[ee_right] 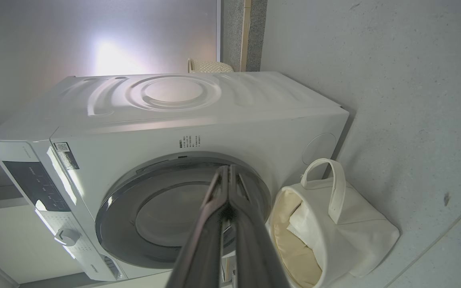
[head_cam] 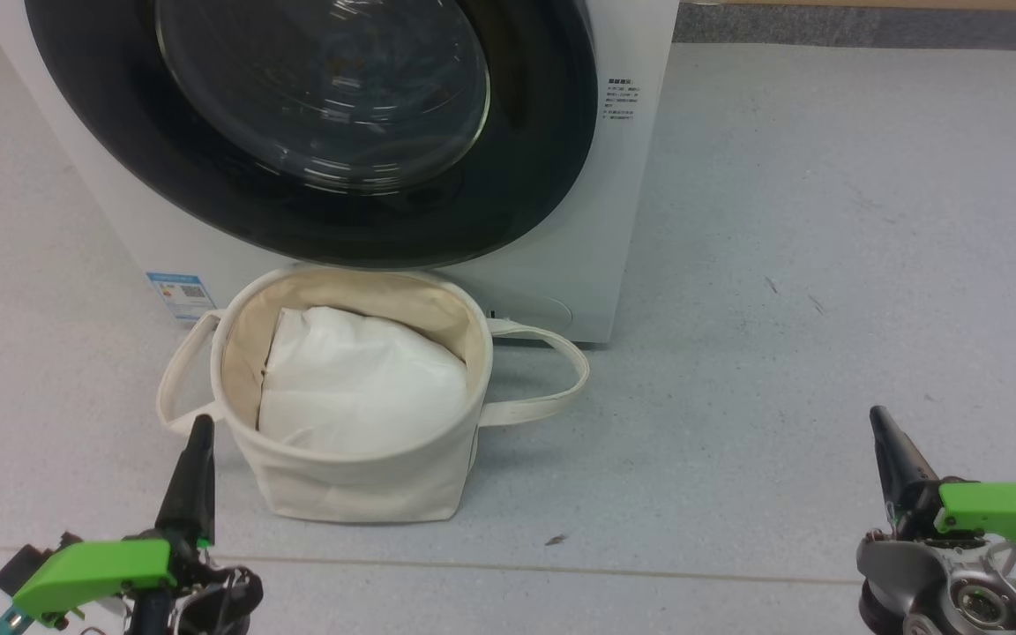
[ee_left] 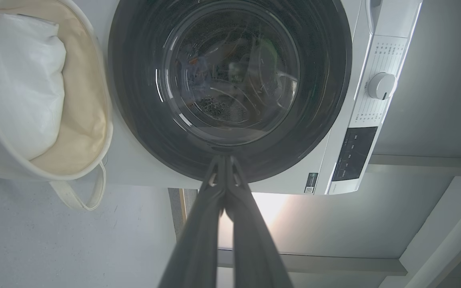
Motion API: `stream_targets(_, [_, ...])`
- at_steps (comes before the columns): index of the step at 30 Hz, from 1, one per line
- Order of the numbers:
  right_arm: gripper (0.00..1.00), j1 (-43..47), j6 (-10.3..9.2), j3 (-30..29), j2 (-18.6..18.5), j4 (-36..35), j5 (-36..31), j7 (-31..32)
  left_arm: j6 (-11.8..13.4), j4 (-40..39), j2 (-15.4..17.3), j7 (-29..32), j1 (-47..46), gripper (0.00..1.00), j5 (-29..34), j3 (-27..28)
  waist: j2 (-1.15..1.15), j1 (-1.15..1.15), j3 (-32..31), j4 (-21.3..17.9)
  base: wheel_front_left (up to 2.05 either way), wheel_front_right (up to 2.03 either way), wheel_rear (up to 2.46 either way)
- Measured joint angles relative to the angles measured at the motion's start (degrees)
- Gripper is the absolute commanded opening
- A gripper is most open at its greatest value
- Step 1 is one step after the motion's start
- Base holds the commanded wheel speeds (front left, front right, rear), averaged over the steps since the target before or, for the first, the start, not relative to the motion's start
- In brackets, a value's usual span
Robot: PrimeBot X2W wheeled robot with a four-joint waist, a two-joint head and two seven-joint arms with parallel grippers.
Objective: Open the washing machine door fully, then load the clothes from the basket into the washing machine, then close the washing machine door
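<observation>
The white washing machine stands ahead with its washing machine door shut flush, a black ring around bulging glass. The glass shows dim reflections. In front of the machine the cream basket stands upright on the floor, with the white clothes inside. My left gripper is shut and holds nothing, low at the basket's left handle. My right gripper is shut and holds nothing, far right over bare floor. Both wrist views show fingers pressed together, pointing at the door.
Grey speckled floor spreads wide to the right of the machine. A seam line crosses the floor near me. The control panel with a white knob sits along the machine's top. A woven container stands behind the machine.
</observation>
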Motion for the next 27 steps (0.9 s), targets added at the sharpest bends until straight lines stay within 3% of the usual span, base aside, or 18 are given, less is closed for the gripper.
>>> stream_targets(27, [0.00, 0.0, 0.00, 0.0, 0.0, 0.0, 0.0, 0.0, 0.0, 0.0, 0.0, 0.0, 0.0, 0.00, 0.0, 0.0, 0.00, 0.00, 0.0, 0.0, 0.00, 0.00, 0.00])
